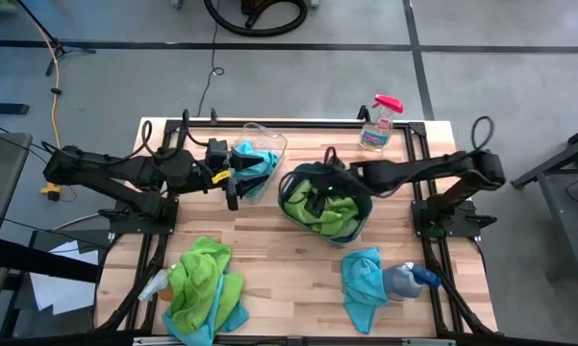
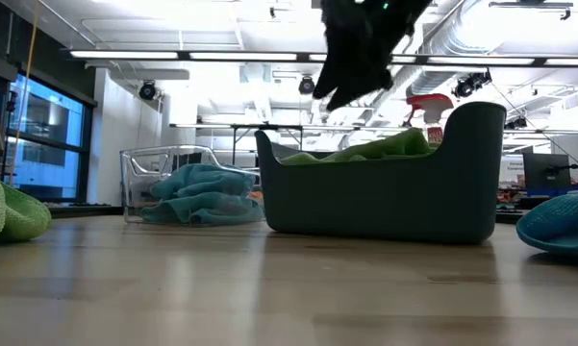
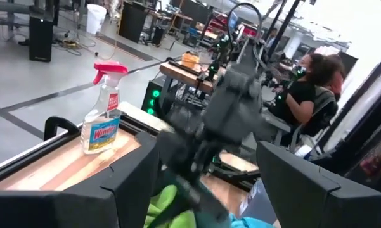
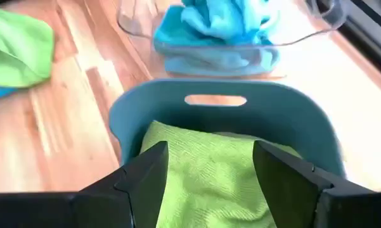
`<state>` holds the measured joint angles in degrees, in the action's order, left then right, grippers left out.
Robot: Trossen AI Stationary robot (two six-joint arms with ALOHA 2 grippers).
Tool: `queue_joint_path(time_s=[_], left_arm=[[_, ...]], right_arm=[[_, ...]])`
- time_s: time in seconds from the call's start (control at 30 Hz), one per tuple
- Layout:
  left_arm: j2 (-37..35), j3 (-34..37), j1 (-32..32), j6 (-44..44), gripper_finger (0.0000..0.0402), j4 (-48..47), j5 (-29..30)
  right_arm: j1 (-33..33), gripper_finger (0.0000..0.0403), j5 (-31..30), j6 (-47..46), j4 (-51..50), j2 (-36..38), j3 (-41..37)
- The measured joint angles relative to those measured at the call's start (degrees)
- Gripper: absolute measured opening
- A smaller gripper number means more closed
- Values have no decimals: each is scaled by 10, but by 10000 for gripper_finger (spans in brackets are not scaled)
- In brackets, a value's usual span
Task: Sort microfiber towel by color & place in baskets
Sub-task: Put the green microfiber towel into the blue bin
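The dark teal-grey basket (image 1: 290, 183) stands mid-table and holds lime green towels (image 4: 203, 171). My right gripper (image 4: 209, 180) hangs open above them, clear of the basket's rim in the low view (image 2: 365, 43). The clear basket (image 1: 269, 144) stands to its left, toward the far edge, with turquoise towels (image 2: 200, 192) in it. My left gripper (image 1: 233, 192) is open and empty by the clear basket's near-left corner. A green and turquoise heap (image 1: 207, 288) lies near-left on the table. A turquoise towel (image 1: 364, 284) lies near-right.
A pink-topped spray bottle (image 1: 380, 120) stands at the far edge. A blue-topped bottle (image 1: 412, 279) lies against the near-right towel, and another bottle (image 1: 152, 286) pokes out of the near-left heap. Bare wood lies between the two piles. People sit in the room beyond (image 3: 310, 88).
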<state>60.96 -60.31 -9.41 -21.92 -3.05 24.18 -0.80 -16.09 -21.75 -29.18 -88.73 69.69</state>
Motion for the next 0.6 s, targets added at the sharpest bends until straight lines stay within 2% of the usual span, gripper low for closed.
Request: queue_joint_path(time_s=[0.13,0.3,0.47,0.6], left_arm=[[-14,0,-9,1,255,-5,-14],[-19,0,-43,6,255,-5,-15],[-19,0,-87,27,255,-3,-9],[-17,0,-115,32,255,1,31]], right_arm=[[0,229,22,13,-5,44,0],[-12,229,99,27,14,90,0],[-30,229,155,41,110,130,0],[-44,229,184,73,211,151,0]])
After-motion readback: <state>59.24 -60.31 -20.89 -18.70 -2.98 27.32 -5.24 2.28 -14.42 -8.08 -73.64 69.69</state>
